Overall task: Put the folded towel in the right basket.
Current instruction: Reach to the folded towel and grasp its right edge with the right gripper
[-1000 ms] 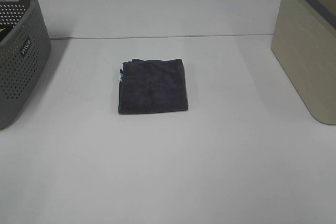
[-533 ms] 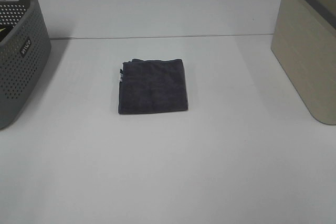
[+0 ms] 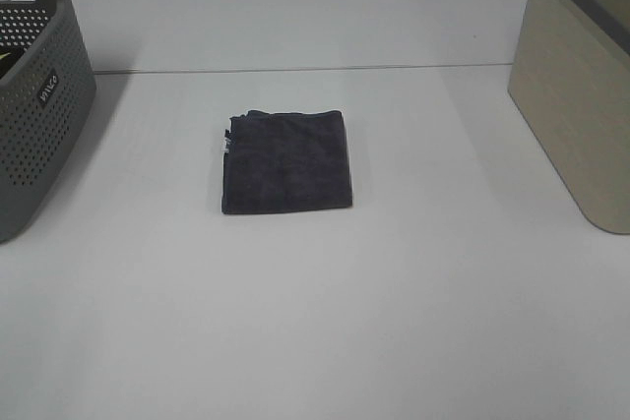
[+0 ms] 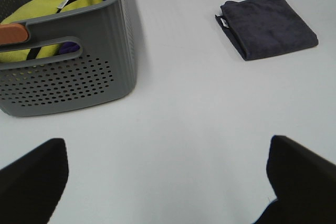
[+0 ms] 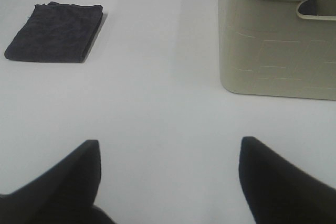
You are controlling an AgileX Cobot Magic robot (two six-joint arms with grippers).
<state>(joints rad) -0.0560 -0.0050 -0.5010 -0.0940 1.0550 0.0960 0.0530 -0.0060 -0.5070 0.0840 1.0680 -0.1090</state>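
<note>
**Spotter one:** Your left pincer (image 4: 165,141) is released: its two dark fingers (image 4: 34,179) stand wide apart over bare tabletop (image 4: 189,108), gripping nothing.

**Spotter two:** Your right pincer (image 5: 169,141) is the same, with fingers (image 5: 275,182) spread wide and only white surface between them. Both pincers sit well apart from the folded towel (image 3: 286,162).

**Spotter one:** You have the towel lying flat on the tabletop, a dark grey square with its edges lined up neatly. A small white tag (image 3: 225,145) shows at the towel's edge on the side facing the grey basket (image 3: 39,115).

**Spotter two:** Taking the towel as your mark, the right basket (image 3: 576,115) stands well off to its right in the high view. It is beige with a darker grey rim and a handle slot. The towel does not touch it, and open tabletop lies between them.

**Spotter one:** The grey basket stands about as far off on the towel's opposite side. Its walls are perforated, and your left wrist view shows yellow cloth (image 4: 52,6) inside it, with something dark blue beside that. The towel lies between the two baskets, touching neither.
</note>
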